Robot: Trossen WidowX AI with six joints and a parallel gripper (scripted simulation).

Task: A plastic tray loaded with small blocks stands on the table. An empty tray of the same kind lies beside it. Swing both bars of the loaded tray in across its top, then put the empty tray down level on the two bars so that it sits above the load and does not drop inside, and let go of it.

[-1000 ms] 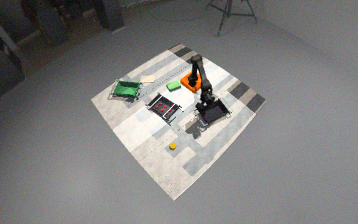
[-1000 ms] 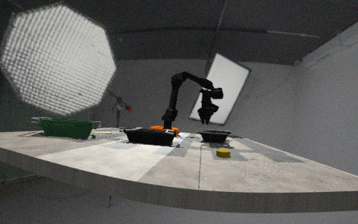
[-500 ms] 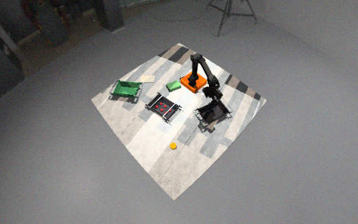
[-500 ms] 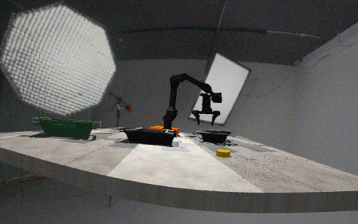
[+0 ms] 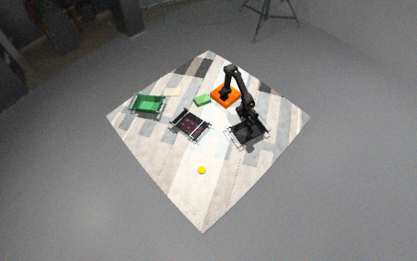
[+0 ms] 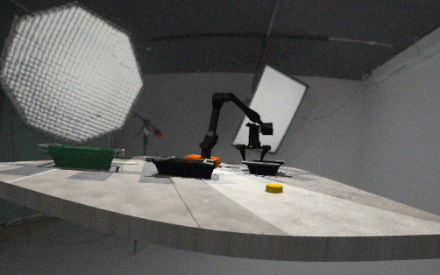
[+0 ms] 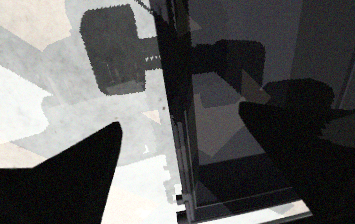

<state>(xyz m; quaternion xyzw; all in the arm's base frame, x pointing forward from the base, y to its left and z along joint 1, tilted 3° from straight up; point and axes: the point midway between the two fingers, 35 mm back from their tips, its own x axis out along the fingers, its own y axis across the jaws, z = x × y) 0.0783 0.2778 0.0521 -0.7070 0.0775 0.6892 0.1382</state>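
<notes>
The loaded tray is black with several red blocks inside. One pale wire bar lies across its top near the right end; the other seems to lie across just inside the left end. The empty black tray stands to its right, its bars out over its ends. My gripper is open and empty, pointing down over one long wall of the empty tray. In the wrist view the left finger is outside that wall, the right finger over the inside. Contact cannot be told.
A green tray with wire bars stands at the far left. An orange block lies at the arm's base, a light green block beside it. A yellow disc lies nearer the front corner.
</notes>
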